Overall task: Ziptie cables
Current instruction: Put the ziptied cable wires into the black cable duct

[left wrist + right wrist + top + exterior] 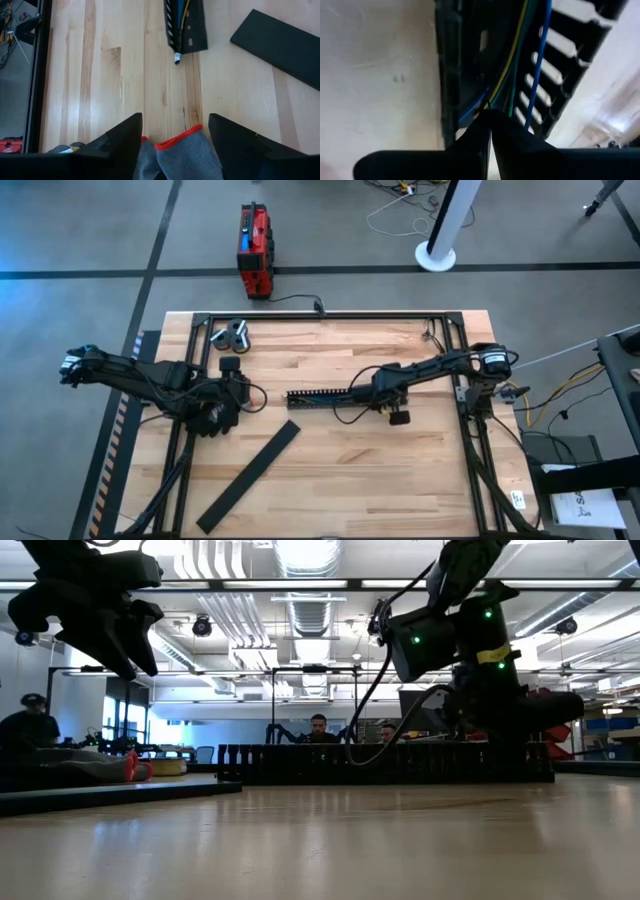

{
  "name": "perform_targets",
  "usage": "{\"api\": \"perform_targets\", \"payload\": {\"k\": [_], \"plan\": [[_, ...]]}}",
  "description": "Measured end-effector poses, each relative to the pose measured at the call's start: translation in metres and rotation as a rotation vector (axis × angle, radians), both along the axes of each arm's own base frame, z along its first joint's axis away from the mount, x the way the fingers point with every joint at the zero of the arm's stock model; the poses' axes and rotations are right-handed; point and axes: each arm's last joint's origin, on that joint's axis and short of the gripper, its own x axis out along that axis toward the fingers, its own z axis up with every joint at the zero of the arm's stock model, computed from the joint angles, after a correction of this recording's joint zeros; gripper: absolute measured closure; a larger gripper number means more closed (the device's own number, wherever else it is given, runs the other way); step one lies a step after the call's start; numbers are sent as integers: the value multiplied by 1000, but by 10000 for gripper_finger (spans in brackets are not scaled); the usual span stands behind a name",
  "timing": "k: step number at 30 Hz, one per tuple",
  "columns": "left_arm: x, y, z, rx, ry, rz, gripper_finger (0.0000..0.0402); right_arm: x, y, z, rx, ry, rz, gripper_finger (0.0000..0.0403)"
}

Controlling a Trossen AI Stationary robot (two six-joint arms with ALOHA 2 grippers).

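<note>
Wooden desk (pixel 400 480) carries the black duct (pixel 318 395) mid-surface. Right end effector (pixel 490 116), fingertips pinched together, touches the cables (pixel 536 75) inside it. Left end effector (pixel 172 131), at the duct's 9 o'clock, stands spread well apart from them.

The tabletop (pixel 400 480) is light, jointed wood planking bordered by a black frame (pixel 330 314). Resting directly on it: a black comb-toothed duct (pixel 318 395) near centre, a flat black lid (pixel 250 475) lying diagonally nearer the front-left, and a small grey-and-black object (pixel 232 334) at the rear-left corner.

I see a long black duct (pixel 318 394) mid-worktop, its flat lid (pixel 249 475) nearer the front edge, and a red box (pixel 254 250) on the floor.
</note>
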Motion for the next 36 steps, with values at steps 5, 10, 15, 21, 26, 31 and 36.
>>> {"api": "perform_targets", "payload": {"k": [5, 10, 15, 21, 26, 31, 36], "plan": [[0, 0, 0, 0, 0, 0, 182, 1, 1, -6, 11, -49, -9, 402], [0, 0, 0, 0, 0, 0, 178, 7, 2, -1, 15, -86, -20, 366], [0, 0, 0, 0, 0, 0, 174, 12, 5, 20, 105, -154, -92, 295], [0, 0, 0, 0, 0, 0, 181, -3, 5, 60, 124, -295, -171, 236], [0, 0, 0, 0, 0, 0, 190, -31, 3, 75, 102, -441, -291, 245], [0, 0, 0, 0, 0, 0, 196, -56, 4, 73, 98, -532, -389, 288], [0, 0, 0, 0, 0, 0, 201, -74, 5, 71, 97, -572, -458, 355]]}}
